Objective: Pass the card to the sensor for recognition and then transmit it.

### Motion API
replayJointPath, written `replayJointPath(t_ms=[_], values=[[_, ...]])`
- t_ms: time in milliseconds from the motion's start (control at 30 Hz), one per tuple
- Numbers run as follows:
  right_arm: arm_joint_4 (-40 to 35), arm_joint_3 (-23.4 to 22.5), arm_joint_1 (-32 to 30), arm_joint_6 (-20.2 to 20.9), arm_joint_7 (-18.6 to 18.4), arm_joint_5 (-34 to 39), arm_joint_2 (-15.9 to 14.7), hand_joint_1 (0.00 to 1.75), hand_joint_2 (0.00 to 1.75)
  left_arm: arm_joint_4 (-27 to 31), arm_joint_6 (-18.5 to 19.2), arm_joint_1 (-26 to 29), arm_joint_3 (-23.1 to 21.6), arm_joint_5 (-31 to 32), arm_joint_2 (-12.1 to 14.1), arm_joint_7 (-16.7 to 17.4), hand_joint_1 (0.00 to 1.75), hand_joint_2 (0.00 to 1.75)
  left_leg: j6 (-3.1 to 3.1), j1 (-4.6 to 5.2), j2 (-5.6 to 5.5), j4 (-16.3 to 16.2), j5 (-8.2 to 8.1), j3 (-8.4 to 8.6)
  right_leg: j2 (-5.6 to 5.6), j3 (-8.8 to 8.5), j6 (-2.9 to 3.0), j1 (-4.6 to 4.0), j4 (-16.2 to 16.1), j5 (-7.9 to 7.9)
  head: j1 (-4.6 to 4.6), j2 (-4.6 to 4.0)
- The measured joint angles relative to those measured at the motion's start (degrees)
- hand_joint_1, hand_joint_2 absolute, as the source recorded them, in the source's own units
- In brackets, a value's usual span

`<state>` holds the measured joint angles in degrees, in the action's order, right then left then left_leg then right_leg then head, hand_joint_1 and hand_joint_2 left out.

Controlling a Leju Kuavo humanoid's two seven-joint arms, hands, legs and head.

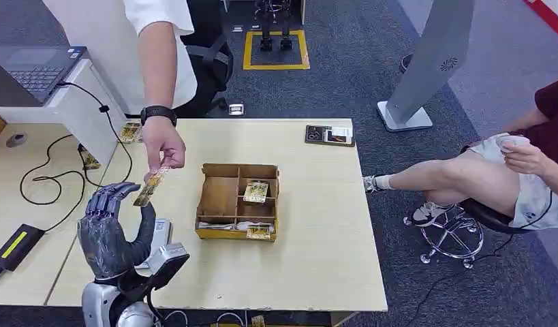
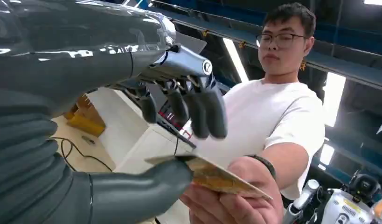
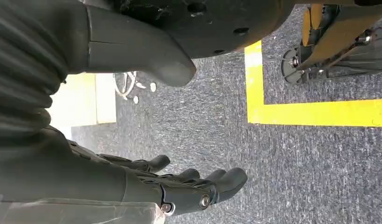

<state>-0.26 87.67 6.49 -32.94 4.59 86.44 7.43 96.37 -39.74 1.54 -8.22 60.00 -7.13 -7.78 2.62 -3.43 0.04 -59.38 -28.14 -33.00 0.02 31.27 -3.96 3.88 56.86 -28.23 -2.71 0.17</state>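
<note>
- Right now the left hand [image 1: 111, 228] is standing raised at the lower left of the head view, palm up, with its fingers [image 2: 198, 109] close together and arching over the card [image 1: 150, 187].
- In the left wrist view the thumb [image 2: 147, 193] is touching the underside of the card [image 2: 212, 176], while the darker fingers are hovering above it and apart from it, but the grip is closing.
- A person's hand [image 1: 163, 144], a black watch on its wrist, is reaching down from the upper left and pinching the far end of the card.
- The card is hanging above the table [image 1: 317, 231], just left of the brown divided box [image 1: 238, 201] at centre frame, which is holding a few more cards.
- Over by the table's far edge, upper centre, a small dark device [image 1: 329, 135] is lying flat.
- The right hand [image 3: 179, 184] is hanging over grey carpet, its fingers loosely extended and holding nothing.
- A seated person [image 1: 514, 170] is occupying the right of the frame.
</note>
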Motion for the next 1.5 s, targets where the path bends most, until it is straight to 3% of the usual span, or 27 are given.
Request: replayJointPath(t_ms=[967, 1500], values=[[-0.22, 1.71, 0.09, -0.15, -0.41, 0.02, -0.02, 0.00, 1.75, -2.21, -0.04, -1.30, 0.88, -0.22, -1.14, -1.48, 1.75, 1.75, 0.00, 0.00, 0.00, 0.00, 0.00, 0.00, 0.01, 0.00, 0.00, 0.00, 0.00, 0.00, 0.00, 0.00], [-1.42, 1.75, 0.19, -0.81, -0.33, -1.09, -0.59, 0.00, 1.75, -10.10, -0.04, -3.77, 7.17, 11.09, -0.04, 9.07, 1.75, 1.75, 0.00, 0.00, 0.00, 0.00, 0.00, 0.00, 0.01, -0.01, 0.00, 0.00, 0.00, 0.00, 0.00, 0.00]])
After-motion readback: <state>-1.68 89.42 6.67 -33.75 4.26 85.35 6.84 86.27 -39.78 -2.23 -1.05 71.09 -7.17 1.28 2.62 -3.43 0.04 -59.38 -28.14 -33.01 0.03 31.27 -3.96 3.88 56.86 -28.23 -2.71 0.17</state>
